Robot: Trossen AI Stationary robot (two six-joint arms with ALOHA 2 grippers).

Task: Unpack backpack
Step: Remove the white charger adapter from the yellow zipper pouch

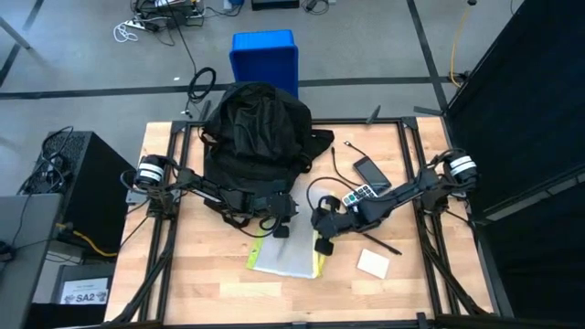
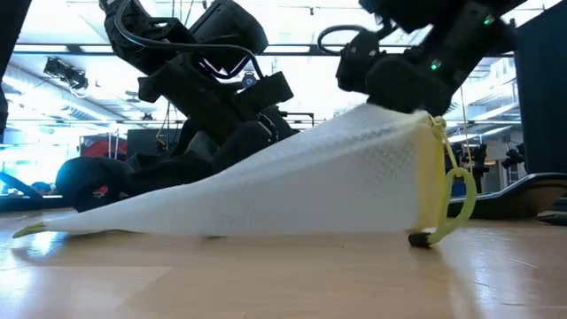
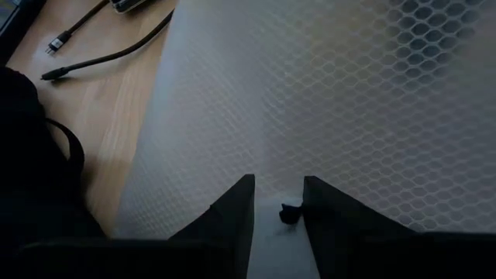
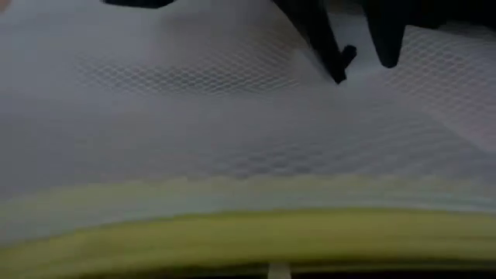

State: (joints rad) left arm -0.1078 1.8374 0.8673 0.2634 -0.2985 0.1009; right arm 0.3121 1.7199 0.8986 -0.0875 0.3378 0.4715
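The right hand (image 1: pixel 322 245) is shut tight on the yellow edge of a white mesh pouch (image 1: pixel 285 257). In the low view that end of the pouch is lifted off the desk (image 1: pixel 183 283), and the far end lies flat on the wood. The left hand (image 1: pixel 280 226) is just beside the pouch on the other side. Its two fingers (image 3: pixel 232 221) are a little apart, over the mesh. It cannot be told if they pinch the mesh or just hover above it.

The backpack (image 1: pixel 256 128) sits behind the left hand, at the back of the desk. A blue bin (image 1: pixel 264 57) stands on the floor past the backpack. Out past the right hand lie a phone (image 1: pixel 372 170), a remote (image 1: pixel 357 195), a pen (image 1: pixel 382 242) and a small white pad (image 1: pixel 373 263).

The step now looks like grasping the pouch and lifting it off the desk. Later, the pouch would need to be lowered until it lies flat, then let go. After that a hand could reach back to the backpack for more.
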